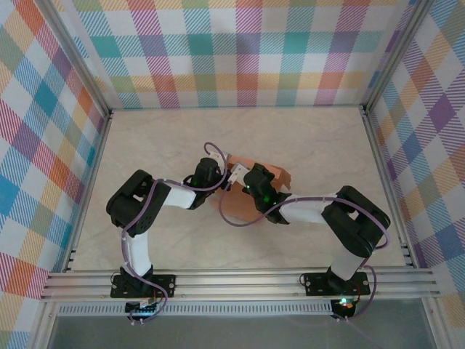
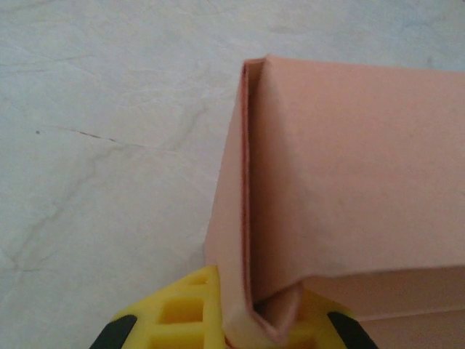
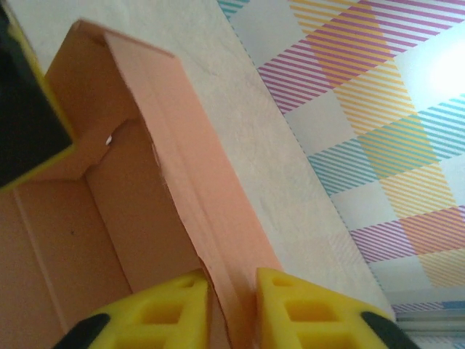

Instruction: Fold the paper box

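Cardboard, thin, matte and salmon-orange: the paper box [image 1: 236, 212] sits mid-table [image 1: 327, 145], half hidden under both wrists, its outline hard to trace. From 9 o'clock, the left end effector [image 2: 254, 325] is pressed together on a creased corner flap, its yellow fingers cut off at the frame edge. From 4 o'clock, the right end effector [image 3: 232, 314] straddles an upright wall; whether pinching or slack, I cannot tell.

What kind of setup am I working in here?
Probably a purpose-built robot test cell: a marble-look tabletop walled by bright plaid panels on an aluminium frame, holding the paper box.
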`<state>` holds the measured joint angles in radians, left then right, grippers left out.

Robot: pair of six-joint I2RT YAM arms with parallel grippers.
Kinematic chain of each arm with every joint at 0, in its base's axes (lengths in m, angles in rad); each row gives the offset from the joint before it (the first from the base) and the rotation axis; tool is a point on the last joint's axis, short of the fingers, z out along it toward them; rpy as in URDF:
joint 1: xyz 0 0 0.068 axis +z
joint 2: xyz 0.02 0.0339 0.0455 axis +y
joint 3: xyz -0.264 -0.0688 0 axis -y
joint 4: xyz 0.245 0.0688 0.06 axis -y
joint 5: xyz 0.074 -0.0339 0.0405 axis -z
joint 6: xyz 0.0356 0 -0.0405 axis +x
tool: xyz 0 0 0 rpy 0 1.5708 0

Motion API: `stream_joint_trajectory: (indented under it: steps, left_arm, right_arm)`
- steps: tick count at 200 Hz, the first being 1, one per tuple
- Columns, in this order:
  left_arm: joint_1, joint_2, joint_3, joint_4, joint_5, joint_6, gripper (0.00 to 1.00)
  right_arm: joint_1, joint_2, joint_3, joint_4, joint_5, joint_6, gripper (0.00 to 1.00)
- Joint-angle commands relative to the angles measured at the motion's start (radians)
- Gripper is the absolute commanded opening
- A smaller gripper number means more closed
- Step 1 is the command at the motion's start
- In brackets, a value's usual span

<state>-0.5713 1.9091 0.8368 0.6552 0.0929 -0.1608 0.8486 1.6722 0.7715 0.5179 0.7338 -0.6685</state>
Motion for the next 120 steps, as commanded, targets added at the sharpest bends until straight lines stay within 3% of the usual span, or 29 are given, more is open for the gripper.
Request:
stream_joint_trajectory:
  steps: [1, 27, 56, 120]
  left_arm:
    - [0.019, -0.039, 0.019, -0.022, 0.14, -0.019, 0.0]
    - [0.049, -0.029, 0.022, -0.009, 0.2, -0.043, 0.0]
    - [0.077, -0.028, 0.027, -0.016, 0.257, -0.049, 0.0]
    - [0.116, -0.045, 0.05, -0.078, 0.378, -0.024, 0.0]
  right_arm:
    - [-0.014, -0.047, 0.016, -0.131, -0.085, 0.101, 0.33]
    - [-0.023, -0.119, 0.02, -0.206, -0.13, 0.175, 0.56]
    - [-0.035, -0.226, 0.027, -0.297, -0.176, 0.276, 0.7]
    - [-0.096, -0.504, 0.101, -0.505, -0.351, 0.533, 0.8]
